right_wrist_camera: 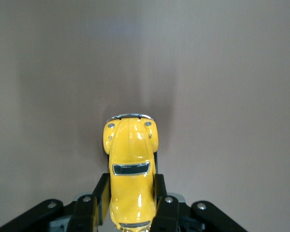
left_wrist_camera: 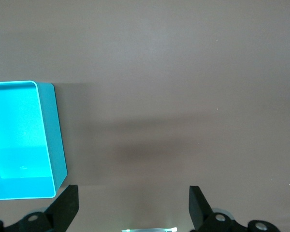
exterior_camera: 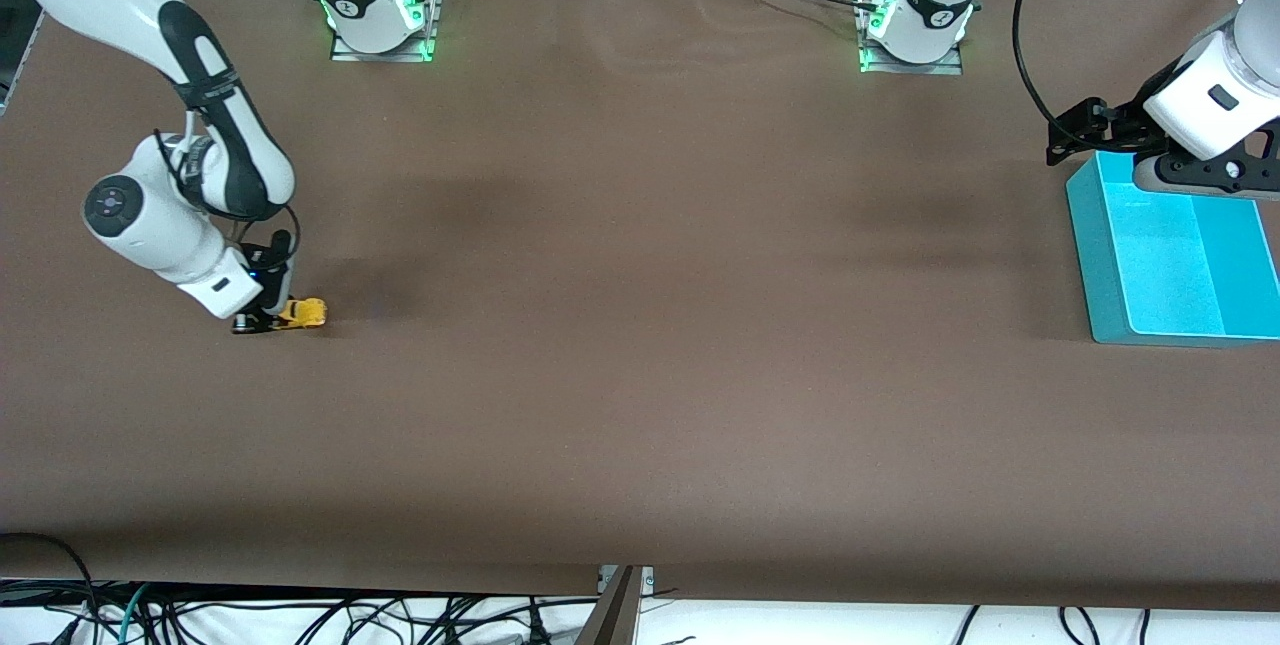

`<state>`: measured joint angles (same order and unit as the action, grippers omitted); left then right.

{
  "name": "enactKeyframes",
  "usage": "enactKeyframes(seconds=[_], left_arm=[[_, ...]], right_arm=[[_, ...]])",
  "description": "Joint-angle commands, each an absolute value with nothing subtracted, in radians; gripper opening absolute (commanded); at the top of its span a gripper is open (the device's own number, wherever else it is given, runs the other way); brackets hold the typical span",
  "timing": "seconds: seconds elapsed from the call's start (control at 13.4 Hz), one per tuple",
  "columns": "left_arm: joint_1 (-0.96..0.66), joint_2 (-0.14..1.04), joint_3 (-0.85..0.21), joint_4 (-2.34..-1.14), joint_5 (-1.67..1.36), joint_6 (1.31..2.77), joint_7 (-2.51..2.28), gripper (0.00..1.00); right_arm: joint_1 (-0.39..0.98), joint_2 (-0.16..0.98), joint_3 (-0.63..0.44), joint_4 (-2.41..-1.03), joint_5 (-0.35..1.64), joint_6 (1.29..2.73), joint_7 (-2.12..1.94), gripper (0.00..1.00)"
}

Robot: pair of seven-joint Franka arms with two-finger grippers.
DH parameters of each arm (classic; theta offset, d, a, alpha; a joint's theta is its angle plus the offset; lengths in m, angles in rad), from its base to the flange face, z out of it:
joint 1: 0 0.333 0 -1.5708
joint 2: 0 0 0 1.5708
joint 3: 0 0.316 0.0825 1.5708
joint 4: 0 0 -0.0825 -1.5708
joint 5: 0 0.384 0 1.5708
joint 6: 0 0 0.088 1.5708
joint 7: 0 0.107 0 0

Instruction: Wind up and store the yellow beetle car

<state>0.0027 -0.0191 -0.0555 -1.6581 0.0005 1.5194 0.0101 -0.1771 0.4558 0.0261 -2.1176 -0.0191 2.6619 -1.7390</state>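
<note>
The yellow beetle car [exterior_camera: 303, 312] sits on the brown table toward the right arm's end. My right gripper [exterior_camera: 272, 318] is down at the table and shut on it. In the right wrist view both black fingers [right_wrist_camera: 101, 197] press the sides of the yellow beetle car [right_wrist_camera: 130, 164], whose rounded hood and chrome bumper stick out past them. My left gripper [left_wrist_camera: 133, 210] hangs open and holds nothing, over the table beside the teal bin [left_wrist_camera: 19, 140]. In the front view the left gripper [exterior_camera: 1085, 130] is up at the teal bin's [exterior_camera: 1170, 260] edge that lies farthest from the front camera.
The teal bin is open-topped and shows nothing inside. It stands at the left arm's end of the table. Both robot bases [exterior_camera: 380, 10] stand along the table edge farthest from the front camera. Cables hang below the near table edge.
</note>
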Motion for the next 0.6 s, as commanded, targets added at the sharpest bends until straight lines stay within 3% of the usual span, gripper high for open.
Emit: enactKeyframes(seconds=[0.0,0.3,0.37,0.45,0.52], left_arm=[[0.009,-0.005,-0.060,-1.624,-0.012,1.494,0.006,1.00],[0.009,-0.005,-0.060,-1.624,-0.012,1.494,0.006,1.00],[0.009,-0.005,-0.060,-1.624,-0.012,1.496,0.006,1.00],[0.009,-0.005,-0.060,-1.624,-0.012,1.494,0.006,1.00],[0.009,-0.005,-0.060,-1.624,-0.012,1.494,0.006,1.00]], right_arm=[[-0.291,0.528,0.038,-2.125,-0.015,2.707,-1.851,0.00],[-0.318,0.540,0.043,-2.117,-0.014,2.712,-1.862,0.01],[-0.316,0.538,0.044,-2.117,-0.014,2.712,-1.861,0.10],[-0.316,0.535,0.046,-2.115,-0.012,2.712,-1.858,0.47],[-0.314,0.532,0.051,-2.111,-0.014,2.709,-1.858,0.99]])
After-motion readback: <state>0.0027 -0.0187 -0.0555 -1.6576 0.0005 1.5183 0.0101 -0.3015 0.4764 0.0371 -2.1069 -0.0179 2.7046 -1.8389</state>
